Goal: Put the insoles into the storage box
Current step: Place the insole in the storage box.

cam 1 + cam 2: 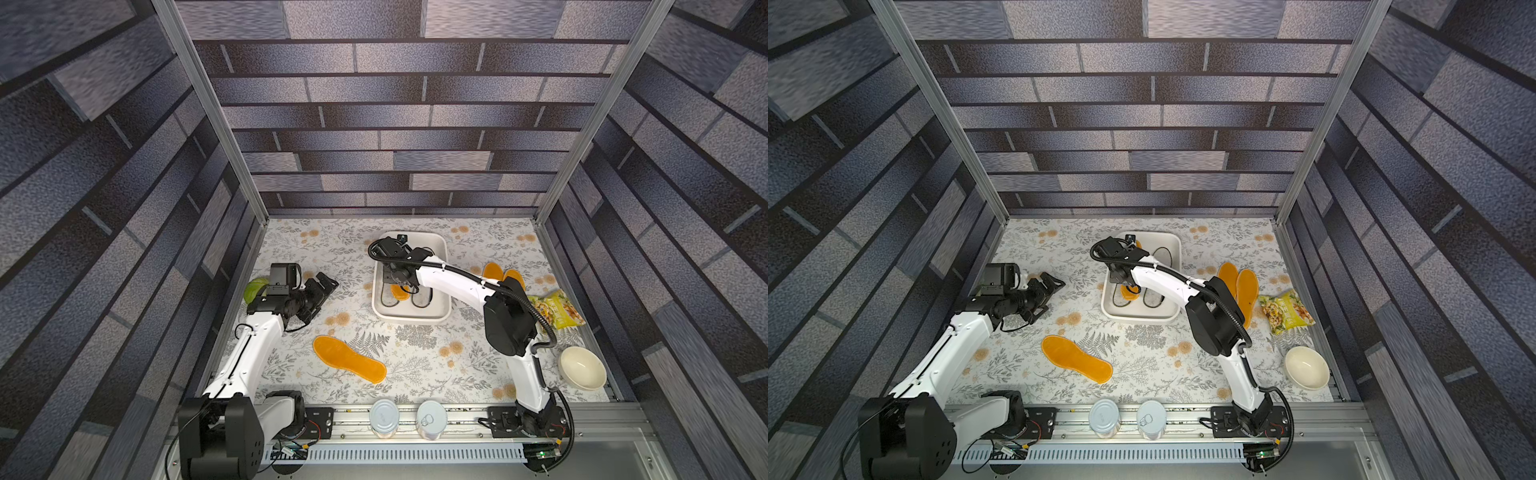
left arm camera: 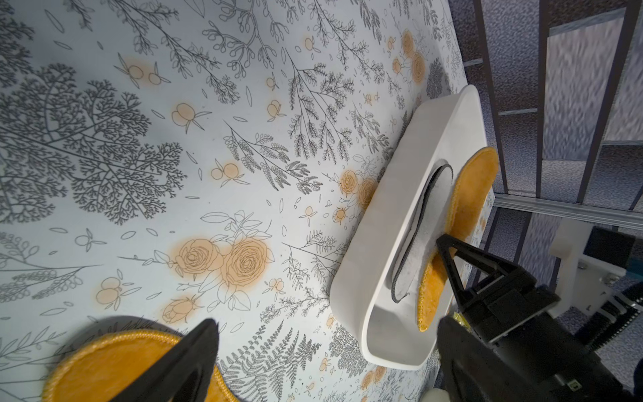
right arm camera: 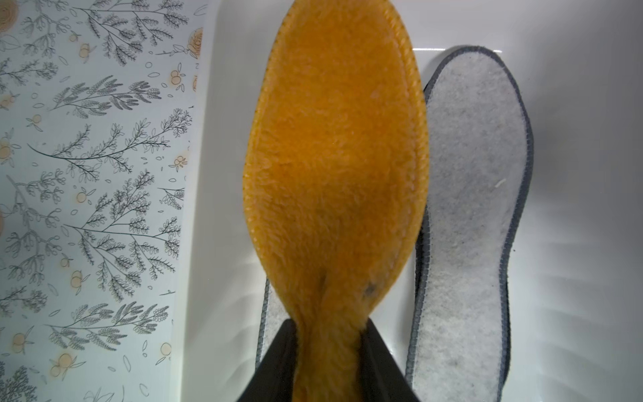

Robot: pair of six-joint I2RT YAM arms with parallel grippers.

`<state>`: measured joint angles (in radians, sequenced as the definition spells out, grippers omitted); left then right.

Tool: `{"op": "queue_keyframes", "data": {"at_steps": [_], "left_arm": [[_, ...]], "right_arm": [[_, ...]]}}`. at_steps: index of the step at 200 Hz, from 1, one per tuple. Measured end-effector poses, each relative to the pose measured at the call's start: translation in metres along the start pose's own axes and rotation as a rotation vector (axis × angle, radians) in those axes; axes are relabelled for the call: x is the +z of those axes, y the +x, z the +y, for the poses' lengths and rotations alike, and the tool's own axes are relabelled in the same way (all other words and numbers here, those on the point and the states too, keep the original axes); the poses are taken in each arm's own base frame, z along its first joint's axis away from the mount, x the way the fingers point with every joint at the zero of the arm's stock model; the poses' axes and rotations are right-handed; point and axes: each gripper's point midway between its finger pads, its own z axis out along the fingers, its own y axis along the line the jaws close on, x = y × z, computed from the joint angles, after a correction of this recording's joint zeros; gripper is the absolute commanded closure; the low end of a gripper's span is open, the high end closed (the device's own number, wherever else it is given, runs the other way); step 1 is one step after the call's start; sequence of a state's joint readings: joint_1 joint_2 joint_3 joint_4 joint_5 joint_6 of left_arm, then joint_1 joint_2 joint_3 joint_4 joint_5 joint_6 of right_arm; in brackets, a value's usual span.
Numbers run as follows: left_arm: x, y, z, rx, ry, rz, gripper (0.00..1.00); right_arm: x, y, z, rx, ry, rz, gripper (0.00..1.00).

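Storage box [image 1: 411, 316] at back of table [image 1: 436, 365], two insoles [image 3: 476, 195] in it, held insole [image 3: 334, 156] over them, lone insole [image 1: 348, 365] before, insole pair [image 1: 1246, 291] right.

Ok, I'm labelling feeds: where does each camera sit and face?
Top views: high over the front, facing down; left arm, right arm show.
Left wrist: on left arm, facing across the table at the box; open left gripper shows.
Right wrist: over the box, facing down; right gripper pinches an orange insole.
Shared: both wrist views show that insole.
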<state>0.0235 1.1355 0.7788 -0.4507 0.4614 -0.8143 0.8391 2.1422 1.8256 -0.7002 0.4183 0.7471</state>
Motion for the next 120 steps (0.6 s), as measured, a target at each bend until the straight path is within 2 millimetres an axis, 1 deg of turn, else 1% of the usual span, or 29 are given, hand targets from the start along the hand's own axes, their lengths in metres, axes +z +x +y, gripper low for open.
{"op": "queue_keyframes", "data": {"at_steps": [36,60,100,120], "left_arm": [[0.002,-0.002,-0.001,0.001,0.011,0.010,0.00],[0.003,-0.004,-0.006,0.013,0.024,0.016,0.00],[0.002,-0.006,-0.009,0.024,0.033,0.012,0.00],[0.002,-0.006,-0.010,0.024,0.034,0.013,0.00]], "right_arm": [[0.008,0.003,0.002,0.046,0.001,0.020,0.68],[0.012,0.007,0.003,0.063,-0.005,0.036,0.66],[0.014,0.005,0.003,0.085,-0.017,0.042,0.65],[0.015,0.003,0.006,0.099,-0.035,0.042,0.66]]}}
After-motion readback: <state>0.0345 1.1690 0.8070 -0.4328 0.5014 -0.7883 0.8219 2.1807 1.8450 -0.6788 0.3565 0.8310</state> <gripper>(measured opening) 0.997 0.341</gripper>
